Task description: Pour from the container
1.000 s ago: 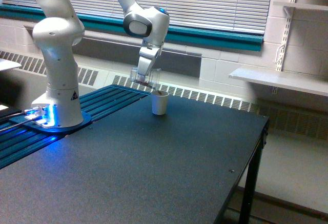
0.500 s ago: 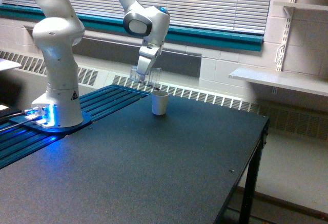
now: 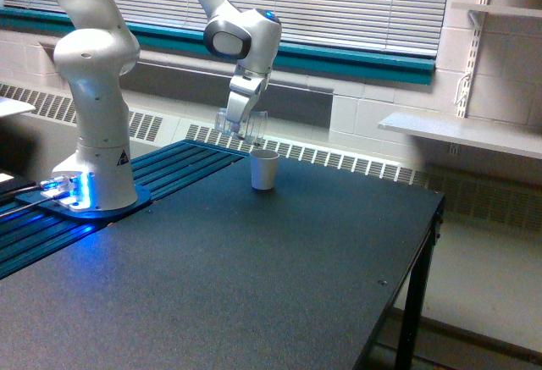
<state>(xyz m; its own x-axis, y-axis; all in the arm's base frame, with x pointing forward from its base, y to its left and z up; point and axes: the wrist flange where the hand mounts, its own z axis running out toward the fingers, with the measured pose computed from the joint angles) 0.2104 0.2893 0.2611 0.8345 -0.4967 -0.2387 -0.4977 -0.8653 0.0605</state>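
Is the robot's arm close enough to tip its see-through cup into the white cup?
Probably yes. The gripper holds the clear cup tilted just above the white cup, a little toward the exterior view's left. Nothing stands between them, and the black table around the white cup looks free.

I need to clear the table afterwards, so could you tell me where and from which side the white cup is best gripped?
Probably the white cup by its side wall below the rim, from the exterior view's right: it stands upright, open-topped, with the clear container hanging above-left.
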